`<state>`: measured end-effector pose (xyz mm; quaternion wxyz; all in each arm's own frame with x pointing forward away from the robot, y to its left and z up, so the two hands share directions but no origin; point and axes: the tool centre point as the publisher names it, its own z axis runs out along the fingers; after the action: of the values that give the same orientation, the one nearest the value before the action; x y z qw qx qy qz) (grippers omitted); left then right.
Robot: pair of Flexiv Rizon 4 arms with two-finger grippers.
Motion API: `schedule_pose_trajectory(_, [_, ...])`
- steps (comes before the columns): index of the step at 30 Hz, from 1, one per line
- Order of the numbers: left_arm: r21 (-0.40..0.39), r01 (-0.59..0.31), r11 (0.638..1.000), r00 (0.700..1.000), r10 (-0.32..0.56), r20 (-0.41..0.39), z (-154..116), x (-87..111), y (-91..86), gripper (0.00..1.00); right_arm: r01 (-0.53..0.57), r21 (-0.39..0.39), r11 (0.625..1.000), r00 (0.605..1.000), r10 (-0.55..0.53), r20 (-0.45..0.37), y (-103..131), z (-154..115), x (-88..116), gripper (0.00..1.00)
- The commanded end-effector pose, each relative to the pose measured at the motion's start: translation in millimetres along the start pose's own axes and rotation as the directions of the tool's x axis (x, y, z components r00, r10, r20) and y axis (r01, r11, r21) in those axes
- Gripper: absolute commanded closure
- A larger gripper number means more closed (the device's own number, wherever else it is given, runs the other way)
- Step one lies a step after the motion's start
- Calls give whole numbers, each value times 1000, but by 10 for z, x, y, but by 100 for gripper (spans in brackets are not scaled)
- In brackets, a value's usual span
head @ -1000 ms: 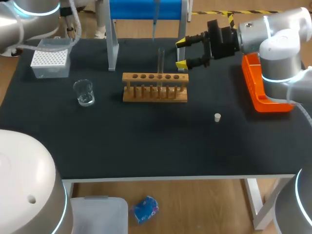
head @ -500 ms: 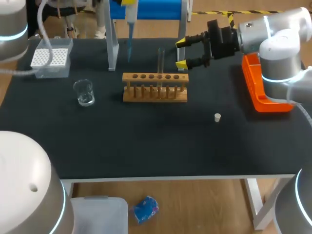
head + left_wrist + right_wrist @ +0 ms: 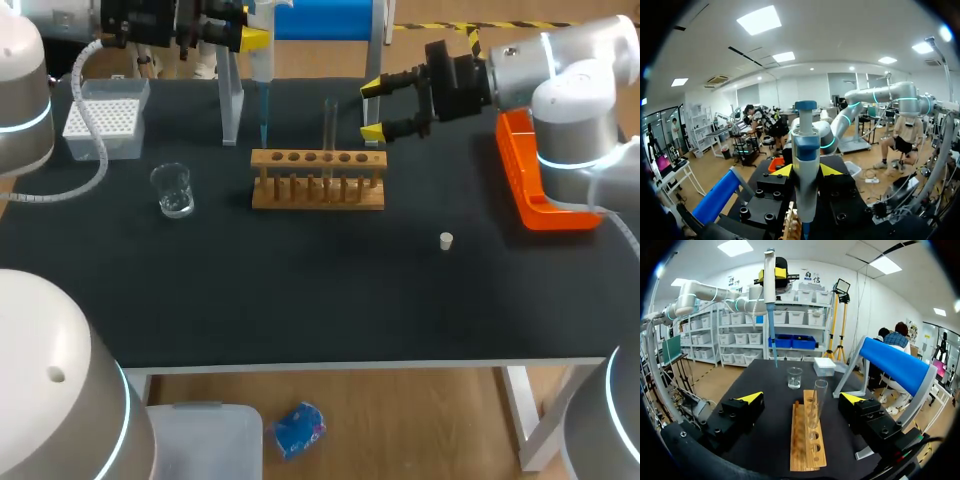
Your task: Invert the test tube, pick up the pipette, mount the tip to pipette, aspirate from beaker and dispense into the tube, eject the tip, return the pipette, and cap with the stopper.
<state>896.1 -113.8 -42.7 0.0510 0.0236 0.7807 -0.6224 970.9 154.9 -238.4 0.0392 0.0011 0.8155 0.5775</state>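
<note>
My left gripper (image 3: 258, 30) hangs over the table's back edge, shut on the white pipette (image 3: 262, 70), whose blue tip points down behind the rack's left end. In the left wrist view the pipette (image 3: 806, 150) stands upright between the yellow fingertips of that gripper (image 3: 806, 171). A clear test tube (image 3: 330, 125) stands upright in the wooden rack (image 3: 318, 182). My right gripper (image 3: 374, 108) is open, just right of the tube. From the right wrist, the tube (image 3: 818, 397) lies ahead of the open gripper (image 3: 801, 399), with the pipette (image 3: 770, 295) beyond. The white stopper (image 3: 446, 240) lies on the mat.
A glass beaker (image 3: 173, 190) stands left of the rack, with the clear tip box (image 3: 103, 122) behind it. The pipette stand's grey post (image 3: 231, 95) and blue bar are at the back. An orange tray (image 3: 540, 190) sits at the right edge.
The left arm has swung into view at the upper left, carrying the pipette leftward and lower over the back of the table. The right arm has stayed still.
</note>
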Motion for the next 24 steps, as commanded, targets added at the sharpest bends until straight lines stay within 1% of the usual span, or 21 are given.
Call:
schedule_pose_trajectory(1, [1,-1,1000,1000,1,0,-6,0,-3,100,0,0,1000,1000,0,-1,-4,0,-2,0])
schedule_pose_trajectory(6, [1,-1,1000,1000,1,0,-6,0,-3,100,0,0,1000,1000,0,-1,-4,0,-2,0])
schedule_pose_trajectory(7, [-2,-13,1000,1000,13,-9,-4,-12,-14,100,0,0,1000,1000,0,-1,-4,0,-2,0])
schedule_pose_trajectory(9, [-14,-21,1000,999,20,-33,47,33,-12,100,0,0,1000,1000,0,-1,-4,0,-2,0])
schedule_pose_trajectory(11, [-11,-24,1000,998,23,-54,125,129,26,100,0,0,1000,1000,0,-1,-4,0,-2,0])
schedule_pose_trajectory(14, [14,-17,1000,996,19,-92,251,303,103,100,0,0,1000,1000,0,-1,-4,0,-2,0])
schedule_pose_trajectory(16, [11,-7,1000,993,8,-117,341,426,154,100,0,0,1000,1000,0,-1,-4,0,-2,0])
schedule_pose_trajectory(17, [28,0,1000,992,4,-129,391,482,175,100,0,0,1000,1000,0,-1,-4,0,-2,0])
schedule_pose_trajectory(19, [16,9,1000,987,-7,-161,506,579,206,100,0,0,1000,1000,0,-1,-4,0,-2,0])
schedule_pose_trajectory(21, [52,9,999,985,1,-173,581,659,221,100,0,0,1000,1000,0,-1,-4,0,-2,0])
schedule_pose_trajectory(24, [41,0,999,981,8,-196,720,751,256,100,0,0,1000,1000,0,-1,-4,0,-2,0])
